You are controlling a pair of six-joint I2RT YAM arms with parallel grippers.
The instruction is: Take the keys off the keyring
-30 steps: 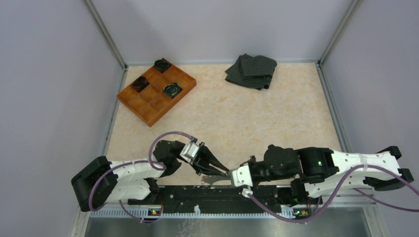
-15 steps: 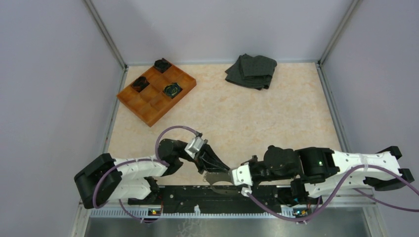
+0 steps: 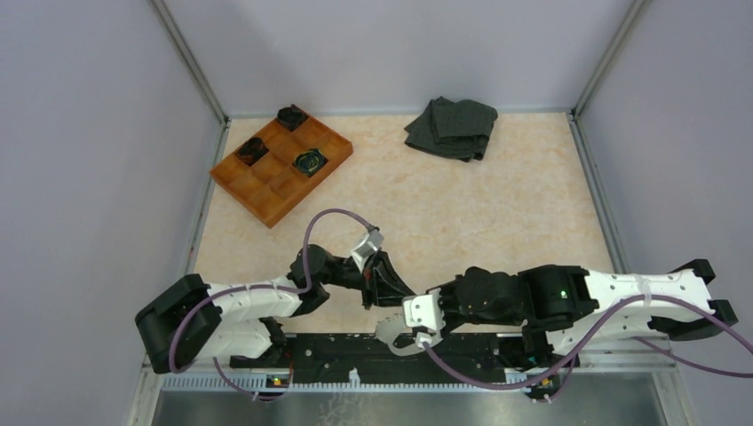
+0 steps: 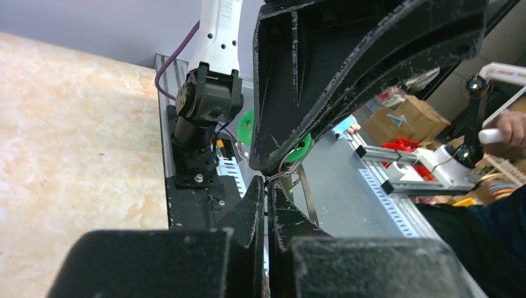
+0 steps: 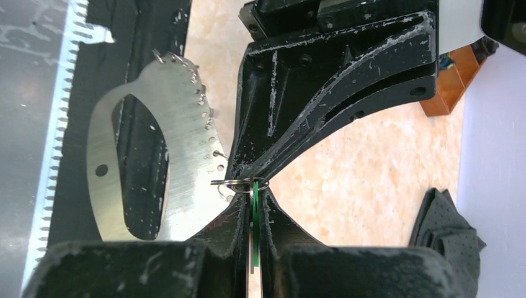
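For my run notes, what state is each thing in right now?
left gripper: shut on the keyring
right gripper: shut on the green tag
keyring: pinched where the grippers meet
green tag: clamped
metal plate: ungripped, beside the keyring
dark cloth: folded
orange tray: holds three black pieces

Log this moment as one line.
left gripper: shut on keyring | right gripper: shut on green disc

In the right wrist view the left gripper [image 5: 247, 176] hides part of the keyring [image 5: 220, 182]; at four o'clock the dark cloth [image 5: 448, 239] runs off the edge.
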